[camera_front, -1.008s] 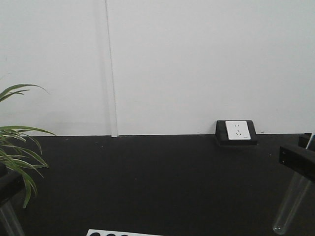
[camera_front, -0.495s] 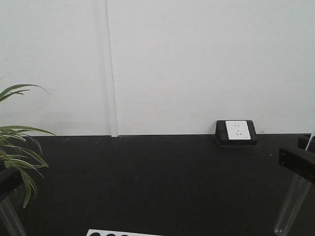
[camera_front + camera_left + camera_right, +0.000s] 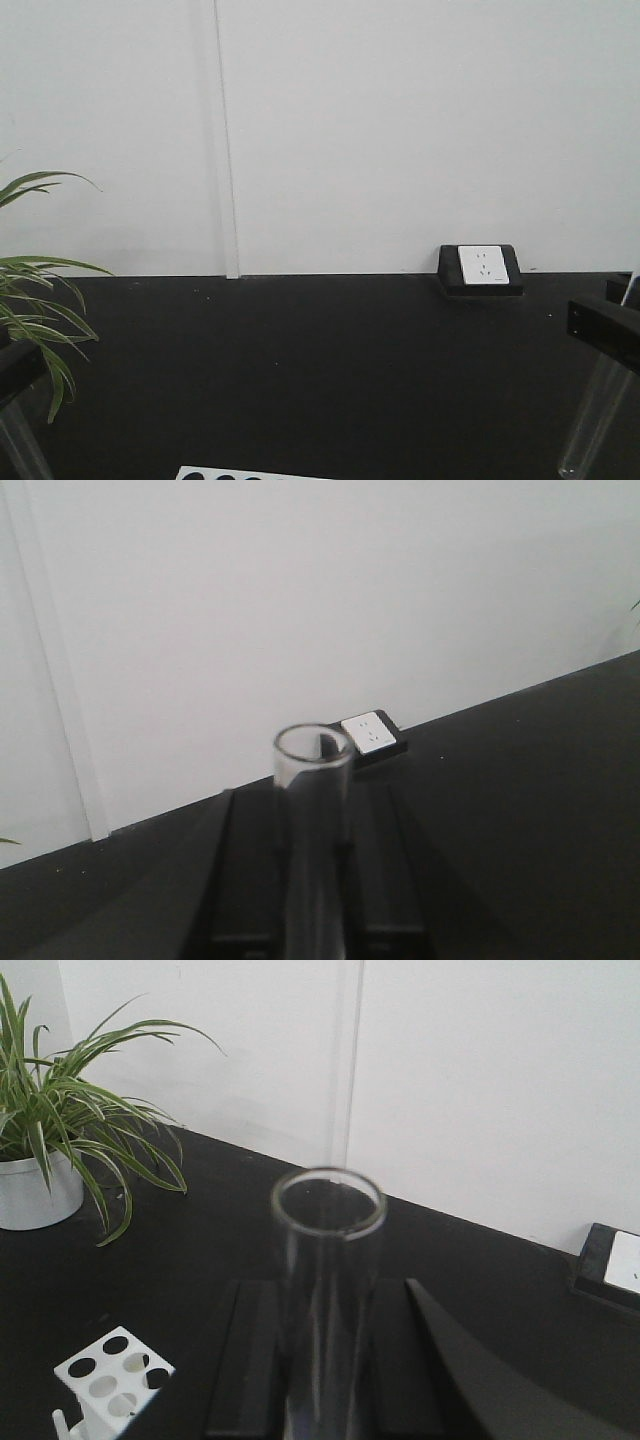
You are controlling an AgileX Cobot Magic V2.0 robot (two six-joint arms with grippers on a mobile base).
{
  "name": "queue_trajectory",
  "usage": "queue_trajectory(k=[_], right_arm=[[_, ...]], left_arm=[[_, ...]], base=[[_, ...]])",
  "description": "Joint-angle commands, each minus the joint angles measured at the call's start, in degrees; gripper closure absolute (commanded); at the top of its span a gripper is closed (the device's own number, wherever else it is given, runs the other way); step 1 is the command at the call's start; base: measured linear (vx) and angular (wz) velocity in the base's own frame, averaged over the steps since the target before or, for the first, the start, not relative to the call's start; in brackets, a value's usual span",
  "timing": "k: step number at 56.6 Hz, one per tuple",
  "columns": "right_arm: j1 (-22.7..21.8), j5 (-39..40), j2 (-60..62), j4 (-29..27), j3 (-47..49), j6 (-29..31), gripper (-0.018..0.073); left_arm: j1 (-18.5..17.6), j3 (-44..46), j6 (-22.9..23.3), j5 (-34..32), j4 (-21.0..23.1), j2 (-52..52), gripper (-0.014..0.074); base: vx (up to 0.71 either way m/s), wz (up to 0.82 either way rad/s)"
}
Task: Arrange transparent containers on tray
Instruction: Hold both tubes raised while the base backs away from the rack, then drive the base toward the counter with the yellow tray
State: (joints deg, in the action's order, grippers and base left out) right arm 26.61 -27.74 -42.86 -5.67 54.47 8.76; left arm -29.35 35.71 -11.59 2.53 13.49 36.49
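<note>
1. The black counter [image 3: 320,370] fills the lower half of the room in front of me and runs back to a plain white wall [image 3: 400,130]. I cannot pick out the tray for certain in any of the views, so I cannot say where it sits or whether anything already lies on it.
2. A spider plant [image 3: 70,1090] in a white pot [image 3: 35,1190] stands on the counter at the robot's left.
3. The left pincer [image 3: 315,880] is closed around the left test tube [image 3: 312,760], one dark finger on each side, with the open rim pointing up at the wrist camera.
4. The right pincer [image 3: 325,1360] clamps the right test tube [image 3: 328,1220] in the same way. From the front, that tube hangs upright below the pincer, round end down, at the right edge of the scene.
5. A white perforated tube rack [image 3: 110,1375] sits near the plant (its visible holes look empty).
6. A small socket box [image 3: 480,270] rests against the wall, well apart from both arms.
7. By my reckoning the job is mid-carry. Both tubes are held clear of the counter, and neither has been laid on the tray as far as these views show. Carrying them over, setting them down and letting go are all left to do.
</note>
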Motion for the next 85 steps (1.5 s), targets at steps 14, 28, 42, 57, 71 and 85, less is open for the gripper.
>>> queue_trajectory(k=[14, 28, 42, 57, 71, 85], right_arm=[[-0.32, 4.76, 0.01, 0.15, 1.89, 0.66, 0.0477], [-0.32, 4.76, 0.01, 0.15, 1.89, 0.66, 0.0477], [-0.32, 4.56, 0.01, 0.15, 1.89, 0.66, 0.0477], [-0.32, 4.56, 0.01, 0.15, 1.89, 0.66, 0.0477], [-0.32, 4.51, 0.01, 0.15, 1.89, 0.66, 0.0477], [-0.32, 4.38, -0.09, 0.15, 1.89, 0.66, 0.0477]], left_arm=[[-0.31, 1.53, 0.47, -5.29, 0.55, -0.31, 0.0493], [-0.31, 1.53, 0.47, -5.29, 0.55, -0.31, 0.0493], [-0.31, 1.53, 0.47, -5.29, 0.55, -0.31, 0.0493], [-0.31, 1.53, 0.47, -5.29, 0.55, -0.31, 0.0493], [-0.31, 1.53, 0.47, -5.29, 0.55, -0.31, 0.0493], [-0.31, 1.53, 0.47, -5.29, 0.55, -0.31, 0.0493]], base=[[0.00, 0.01], [-0.03, 0.00], [-0.10, 0.01], [-0.18, -0.02], [-0.23, 0.03], [-0.27, 0.14]])
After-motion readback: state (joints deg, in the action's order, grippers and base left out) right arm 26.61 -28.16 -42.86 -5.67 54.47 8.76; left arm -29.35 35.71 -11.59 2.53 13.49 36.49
